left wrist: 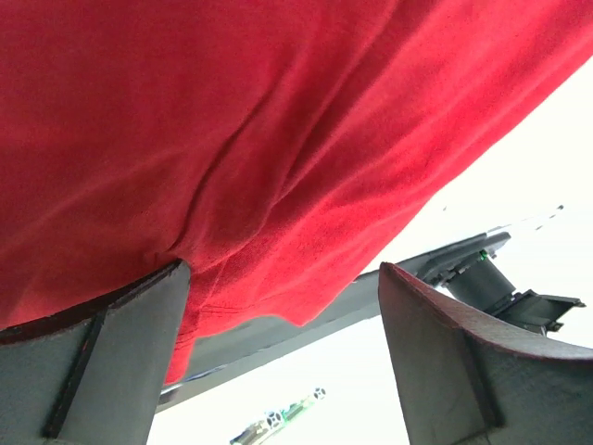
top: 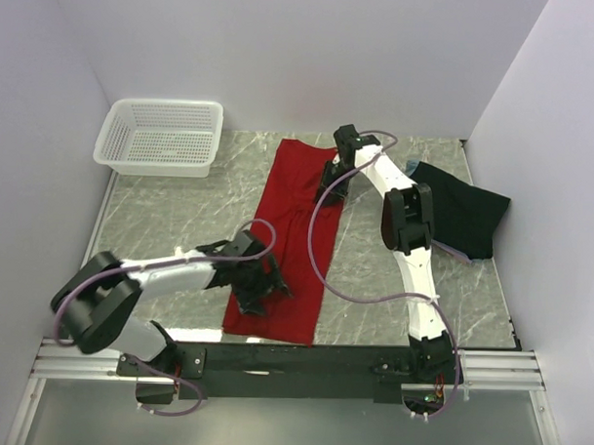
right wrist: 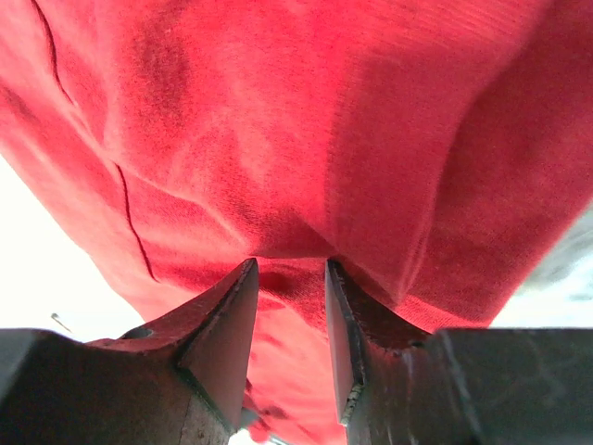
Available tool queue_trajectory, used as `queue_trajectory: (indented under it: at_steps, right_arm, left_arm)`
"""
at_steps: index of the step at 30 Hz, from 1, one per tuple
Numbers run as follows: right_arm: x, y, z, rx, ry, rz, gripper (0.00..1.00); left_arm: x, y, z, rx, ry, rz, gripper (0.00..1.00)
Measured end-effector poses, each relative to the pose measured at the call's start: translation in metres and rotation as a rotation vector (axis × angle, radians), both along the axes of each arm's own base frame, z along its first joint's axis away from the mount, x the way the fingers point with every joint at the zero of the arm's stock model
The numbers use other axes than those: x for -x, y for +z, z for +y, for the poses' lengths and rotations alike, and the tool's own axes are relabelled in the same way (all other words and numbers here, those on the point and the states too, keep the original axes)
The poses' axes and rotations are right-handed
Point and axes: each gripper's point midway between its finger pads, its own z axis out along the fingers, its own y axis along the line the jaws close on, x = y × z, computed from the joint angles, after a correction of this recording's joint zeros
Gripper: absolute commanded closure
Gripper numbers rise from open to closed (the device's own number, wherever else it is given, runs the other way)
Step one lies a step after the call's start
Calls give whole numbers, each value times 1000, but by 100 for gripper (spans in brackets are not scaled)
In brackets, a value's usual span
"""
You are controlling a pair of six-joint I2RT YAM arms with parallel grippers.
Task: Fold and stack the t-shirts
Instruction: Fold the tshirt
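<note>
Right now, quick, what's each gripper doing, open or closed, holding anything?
Left gripper: open, on the red t-shirt, not clamping it.
Right gripper: part open, over the red t-shirt, not clamping it.

One red t-shirt (top: 295,227), one black t-shirt (top: 463,214), one basket (top: 161,104), two pincers (top: 260,294) (top: 332,190).

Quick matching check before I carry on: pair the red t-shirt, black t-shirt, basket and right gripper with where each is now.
1 red t-shirt
2 black t-shirt
3 basket
4 right gripper

A far left corner
B at the red t-shirt's far end
C middle of the table
D right side of the table

Pairs: 1-C, 2-D, 3-A, 4-B
</note>
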Motion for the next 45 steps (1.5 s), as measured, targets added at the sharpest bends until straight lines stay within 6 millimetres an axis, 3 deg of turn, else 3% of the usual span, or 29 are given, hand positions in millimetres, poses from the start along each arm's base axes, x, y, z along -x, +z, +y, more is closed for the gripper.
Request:
queue_trajectory:
  at_steps: [9, 16, 21, 25, 27, 29, 33, 36, 38, 41, 45]
  right_arm:
    - [-27, 3, -8, -47, -28, -44, 56]
    - [-30, 7, -6, -80, -4, -73, 55]
    - [-11, 29, -12, -83, 6, -90, 55]
    - [29, 73, -23, -60, 14, -152, 55]
    - [66, 94, -28, -41, 21, -196, 55]
    - [113, 102, -26, -17, 47, -203, 55]
    - [223, 74, -9, 18, 152, -131, 55]
    - [305, 35, -13, 73, 206, -2, 56]
    - [342, 19, -24, 111, 195, 65, 56]
    - [363, 13, -29, 137, 162, 90, 57]
    - [363, 12, -24, 152, 126, 77, 58]
  left_arm:
    - [-13, 6, -68, 34, -117, -6, 9]
    - [-26, 29, -79, 5, -169, -79, 9]
    - [-31, 67, -64, -32, -213, -184, 7]
    - [-27, 97, -36, -63, -214, -275, 6]
    - [-21, 100, -18, -65, -198, -305, 9]
    - [-13, 90, 8, -88, -175, -294, 12]
    - [-14, 61, 56, -174, -98, -231, 18]
    - [-19, 50, 72, -197, -70, -213, 22]
    - [-20, 47, 75, -195, -77, -214, 24]
    - [-21, 43, 76, -181, -95, -212, 28]
    - [-20, 33, 79, -188, -123, -179, 29]
